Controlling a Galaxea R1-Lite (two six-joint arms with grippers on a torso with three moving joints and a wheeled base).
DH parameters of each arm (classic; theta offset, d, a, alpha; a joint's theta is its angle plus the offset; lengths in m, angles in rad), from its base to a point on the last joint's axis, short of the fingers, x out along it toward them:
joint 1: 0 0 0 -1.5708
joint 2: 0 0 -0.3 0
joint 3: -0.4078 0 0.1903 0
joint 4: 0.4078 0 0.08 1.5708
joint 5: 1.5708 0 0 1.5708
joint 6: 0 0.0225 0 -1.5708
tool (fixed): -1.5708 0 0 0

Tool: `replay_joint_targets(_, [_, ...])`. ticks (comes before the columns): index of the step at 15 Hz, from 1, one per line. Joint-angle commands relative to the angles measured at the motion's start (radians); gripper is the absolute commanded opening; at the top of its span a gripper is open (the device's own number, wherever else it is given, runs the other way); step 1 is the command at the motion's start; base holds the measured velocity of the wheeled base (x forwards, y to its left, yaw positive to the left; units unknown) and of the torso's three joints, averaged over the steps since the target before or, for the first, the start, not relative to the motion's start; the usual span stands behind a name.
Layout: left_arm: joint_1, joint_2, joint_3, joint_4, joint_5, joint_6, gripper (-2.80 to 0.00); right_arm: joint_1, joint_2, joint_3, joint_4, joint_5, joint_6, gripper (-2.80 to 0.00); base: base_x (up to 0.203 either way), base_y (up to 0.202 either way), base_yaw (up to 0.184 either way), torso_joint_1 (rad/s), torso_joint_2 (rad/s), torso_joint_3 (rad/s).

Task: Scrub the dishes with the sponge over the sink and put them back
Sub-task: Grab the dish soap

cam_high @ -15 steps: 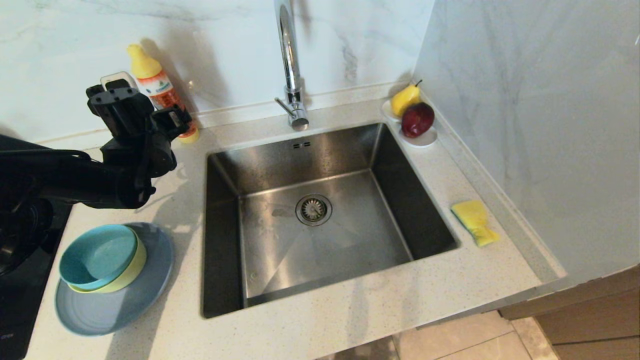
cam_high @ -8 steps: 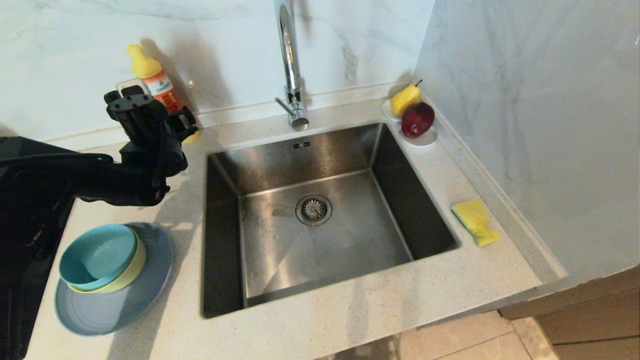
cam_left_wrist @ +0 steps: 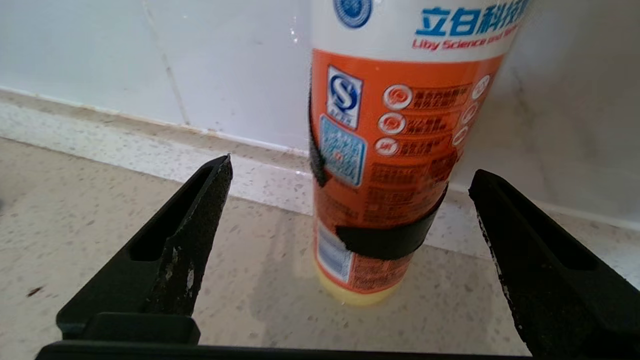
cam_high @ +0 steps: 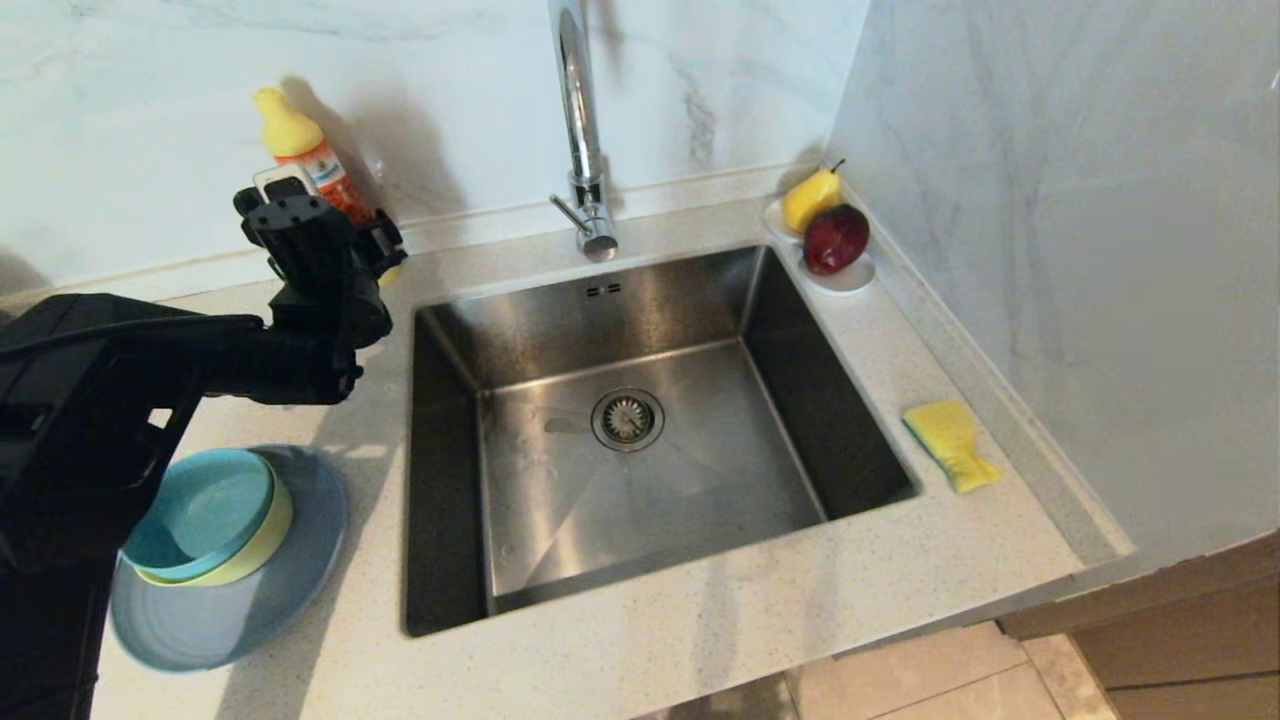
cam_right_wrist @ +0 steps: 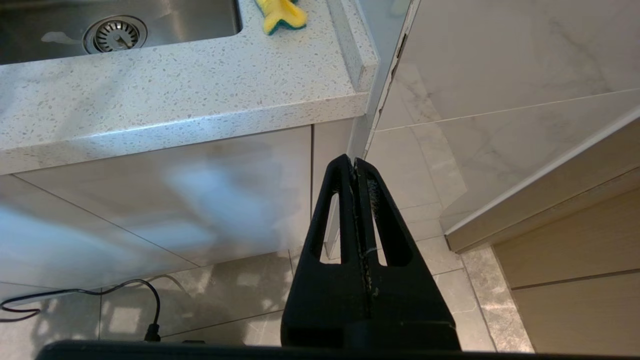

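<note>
The dishes stand stacked on the counter left of the sink point(cam_high: 640, 300): a teal bowl point(cam_high: 200, 510) inside a yellow-green bowl point(cam_high: 268, 540) on a grey-blue plate point(cam_high: 290, 590). The yellow sponge point(cam_high: 948, 440) lies on the counter right of the sink and also shows in the right wrist view as the sponge point(cam_right_wrist: 281, 12). My left gripper point(cam_high: 325, 225) hovers open at the back left, far from the dishes. An orange detergent bottle point(cam_left_wrist: 395, 150) stands just ahead of the left gripper point(cam_left_wrist: 350, 167), untouched. In front of the counter edge my right gripper point(cam_right_wrist: 354, 162) hangs shut and empty.
The detergent bottle point(cam_high: 305, 150) stands against the back wall. A tall chrome tap point(cam_high: 580, 120) rises behind the sink. A white dish point(cam_high: 850, 280) with a pear and an apple sits at the back right corner. A marble wall bounds the right side.
My left arm has moved right and toward the back wall, bringing the open gripper up to the detergent bottle. The dishes and sponge have not moved.
</note>
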Motion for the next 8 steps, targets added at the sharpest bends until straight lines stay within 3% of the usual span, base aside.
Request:
replay_joint_targets(1, [0.0, 0.038, -0.052, -0.003, 0.003, 0.0, 0.0, 0.0, 0.0, 0.0, 0.0, 0.0, -0.001, -2.8, 0.0, 0.0, 0.0, 0.0, 0.0, 0.0])
replay_joint_targets(3, [0.0, 0.075, -0.111, -0.001, 0.005, 0.002, 0.0, 0.001, 0.0, 0.0, 0.0, 0.0, -0.001, -2.8, 0.0, 0.0, 0.0, 0.0, 0.0, 0.0])
replay_joint_targets(8, [0.0, 0.091, -0.121, 0.0, -0.001, 0.005, 0.0, 0.001, 0.0, 0.0, 0.0, 0.0, -0.001, -2.8, 0.0, 0.0, 0.0, 0.0, 0.0, 0.0])
